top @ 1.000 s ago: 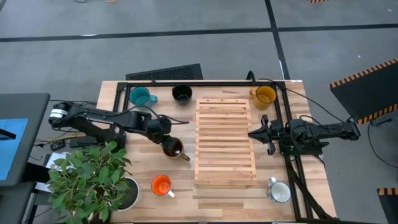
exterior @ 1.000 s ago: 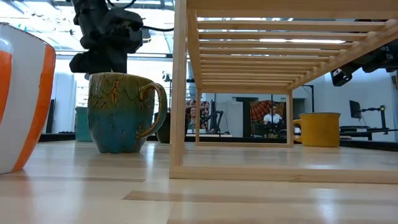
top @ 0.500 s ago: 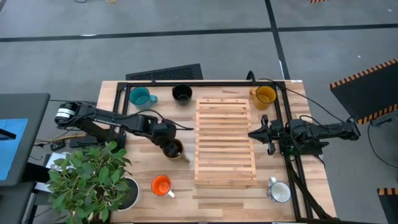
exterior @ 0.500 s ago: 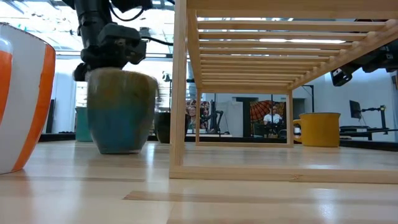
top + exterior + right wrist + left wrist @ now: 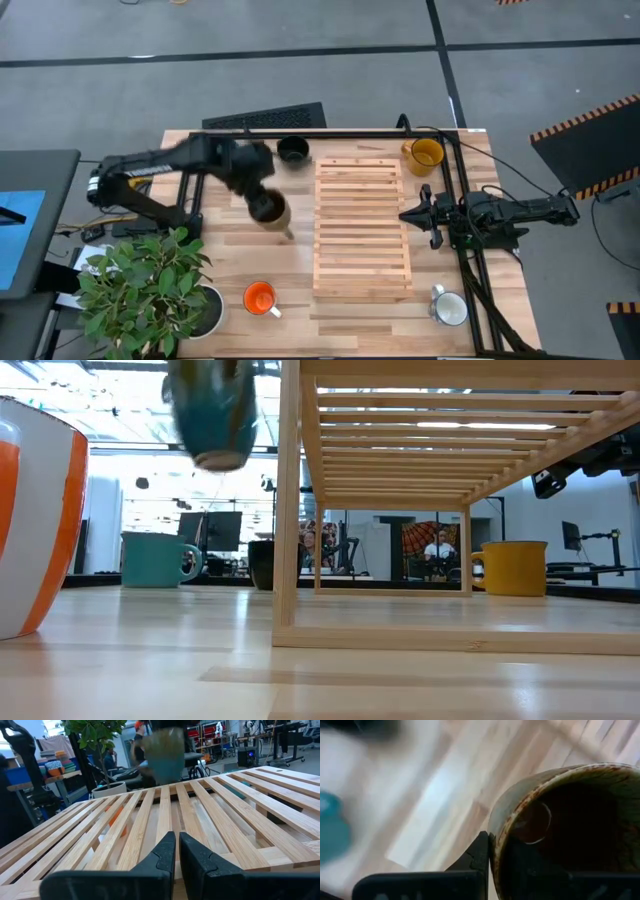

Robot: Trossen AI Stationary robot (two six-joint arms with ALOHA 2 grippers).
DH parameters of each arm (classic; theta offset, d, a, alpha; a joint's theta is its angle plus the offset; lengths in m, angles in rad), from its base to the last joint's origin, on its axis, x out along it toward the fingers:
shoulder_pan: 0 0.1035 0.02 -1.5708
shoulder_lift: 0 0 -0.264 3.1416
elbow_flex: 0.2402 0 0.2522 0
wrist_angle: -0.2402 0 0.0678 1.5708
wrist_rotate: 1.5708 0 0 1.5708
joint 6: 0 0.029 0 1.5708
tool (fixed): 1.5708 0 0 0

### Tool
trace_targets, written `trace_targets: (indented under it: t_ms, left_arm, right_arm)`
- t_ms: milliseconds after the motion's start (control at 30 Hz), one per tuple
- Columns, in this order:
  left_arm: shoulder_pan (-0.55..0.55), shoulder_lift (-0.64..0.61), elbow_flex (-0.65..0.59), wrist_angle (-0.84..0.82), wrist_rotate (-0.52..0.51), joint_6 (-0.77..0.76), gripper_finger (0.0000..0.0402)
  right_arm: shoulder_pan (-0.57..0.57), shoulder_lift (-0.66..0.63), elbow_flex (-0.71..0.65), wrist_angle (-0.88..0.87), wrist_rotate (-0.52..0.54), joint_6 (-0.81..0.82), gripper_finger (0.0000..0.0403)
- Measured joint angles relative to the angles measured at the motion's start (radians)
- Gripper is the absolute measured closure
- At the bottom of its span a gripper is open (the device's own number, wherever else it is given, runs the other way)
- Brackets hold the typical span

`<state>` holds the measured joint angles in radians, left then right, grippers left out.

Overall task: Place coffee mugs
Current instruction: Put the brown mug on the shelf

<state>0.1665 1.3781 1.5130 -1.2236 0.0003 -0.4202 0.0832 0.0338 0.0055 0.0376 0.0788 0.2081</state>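
My left gripper (image 5: 262, 198) is shut on the brown mug (image 5: 266, 209), whose lower half is teal (image 5: 213, 410), and holds it in the air left of the wooden slatted rack (image 5: 362, 225). The teal-blue mug (image 5: 160, 560) and the black mug (image 5: 292, 150) stand on their bases at the far left. The yellow mug (image 5: 425, 152) is at the far right, the orange mug (image 5: 260, 298) at the near left, and the silvery mug (image 5: 448, 308) at the near right. My right gripper (image 5: 415, 213) waits shut at the rack's right edge. My left gripper (image 5: 495, 851) pinches the brown mug's wall at its rim (image 5: 496, 832), with one finger (image 5: 481, 854) outside and the other inside the hollow. The fingers come from above. The mug hangs below them, roughly upright and lifted clear of the table.
A potted plant (image 5: 150, 290) fills the near left corner beside the orange mug. A dark frame (image 5: 330, 132) runs along the table's far edge and right side. Bare tabletop lies between the rack and the plant.
My left gripper has dropped onto the brown mug, shut on its rim and risen with it, going toward the table's far edge. The mug stood on the table as it was taken hold of, and now hangs lifted clear.
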Motion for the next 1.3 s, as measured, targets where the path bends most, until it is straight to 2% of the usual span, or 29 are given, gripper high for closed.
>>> trace_targets:
  t_ms: [267,400,500,633,800,1033,1200,1300]
  left_arm:
    - [0.068,0.234,0.496,-0.122,-0.042,0.176,0.0385]
    - [0.071,0.349,0.676,-0.119,-0.063,0.23,0.0385]
    - [0.072,0.427,0.767,-0.111,-0.101,0.266,0.0385]
    - [0.078,0.523,0.825,-0.104,-0.118,0.304,0.0385]
    - [0.1,0.592,0.84,-0.092,-0.11,0.32,0.0385]
    - [0.157,0.625,0.839,-0.087,-0.069,0.336,0.0385]
    - [0.192,0.642,0.839,-0.083,0.014,0.329,0.0385]
    - [0.192,0.659,0.839,-0.081,0.028,0.329,0.0385]
  right_arm:
    - [0.0,0.0,0.0,0.0,0.0,0.0,0.0351]
    - [0.0,0.0,0.0,0.0,0.0,0.0,0.0351]
    - [0.0,0.0,0.0,0.0,0.0,0.001,0.0351]
    - [0.0,0.0,0.0,0.0,0.0,0.001,0.0351]
    - [0.0,0.0,0.0,0.0,0.0,0.001,0.0351]
    - [0.0,0.0,0.0,0.0,0.0,0.004,0.0351]
    - [0.0,0.0,0.0,0.0,0.0,0.004,0.0351]
    - [0.0,0.0,0.0,0.0,0.0,0.004,0.0351]
